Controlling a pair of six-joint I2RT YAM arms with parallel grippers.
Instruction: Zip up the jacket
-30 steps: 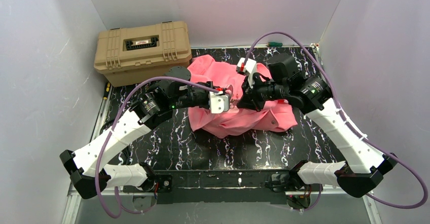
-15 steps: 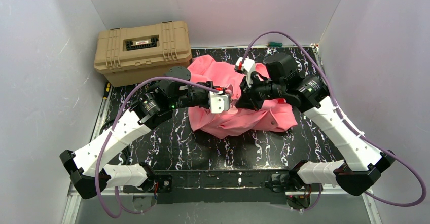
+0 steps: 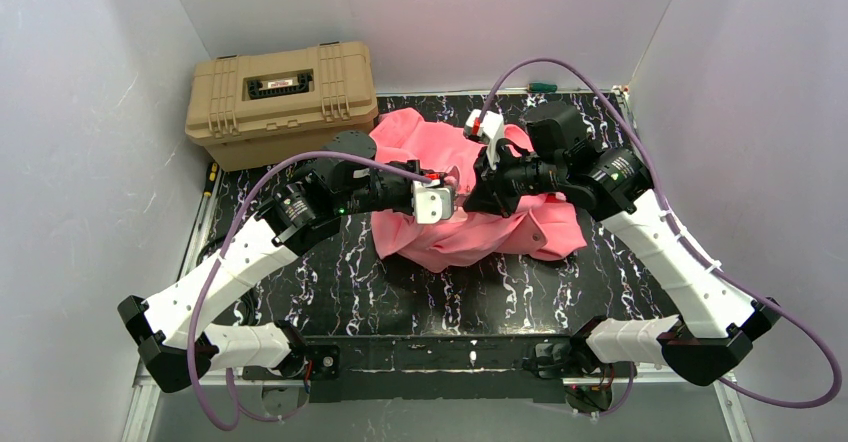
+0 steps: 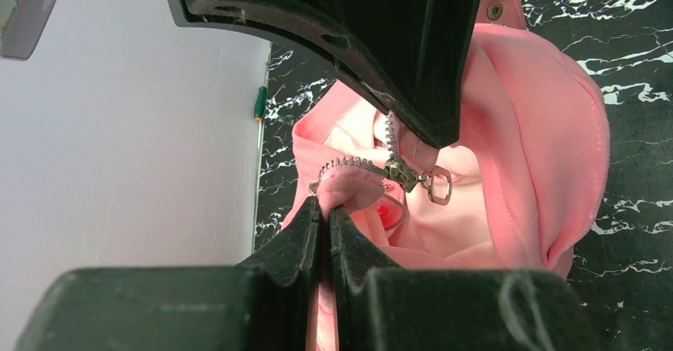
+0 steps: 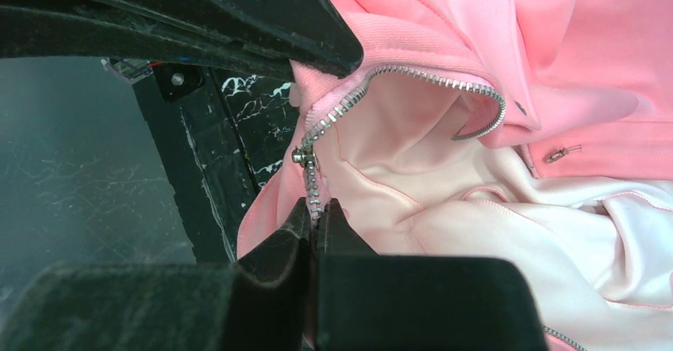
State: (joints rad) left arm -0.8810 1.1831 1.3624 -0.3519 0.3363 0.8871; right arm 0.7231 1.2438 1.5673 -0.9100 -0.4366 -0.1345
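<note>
Although both grippers have hold of it, the salmon-pink soft fabric jacket (image 3: 470, 237) is not yet zipped, as far as we can see. It lies crumpled on the black white-veined table (image 3: 340, 272), between the two arms and just right of the tan hard plastic case (image 3: 283, 97). We see its front gaping in both wrist views. The pale pink lining (image 5: 492, 232) shows, and the two rows of metal zip teeth (image 5: 413, 73) run apart rather than meshed.

The left gripper (image 4: 321, 208) has its jaws pressed together on a fold of the pink edge where one toothed row runs past. The right gripper (image 5: 313, 208) is likewise closed, pinching the zip tape on the other side. It grips just beside the small metal slider (image 4: 403, 174), whose ring-shaped pull tab hangs free. The two grips sit very near each other, at what we take to be the bottom end of the zip.

We judge the task to be at its opening step: bringing the two ends together and seating one in the slider. Whether that end is already seated we cannot tell. All of the pull up the front remains to be done.
</note>
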